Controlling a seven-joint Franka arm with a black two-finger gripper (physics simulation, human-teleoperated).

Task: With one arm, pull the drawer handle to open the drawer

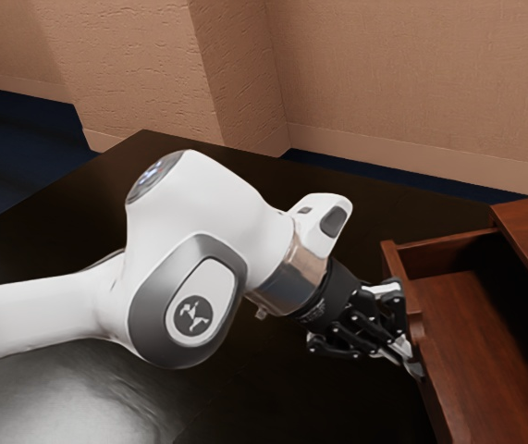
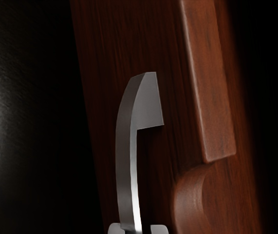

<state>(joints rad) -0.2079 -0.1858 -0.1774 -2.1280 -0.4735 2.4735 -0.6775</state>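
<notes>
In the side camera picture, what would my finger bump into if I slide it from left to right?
First the big white robot arm → then the black tool at its end → then the open reddish-brown wooden drawer.

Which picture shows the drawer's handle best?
The wrist view: the grey handle stands close up against the wooden drawer front. In the exterior view, the end effector at the drawer covers it.
</notes>
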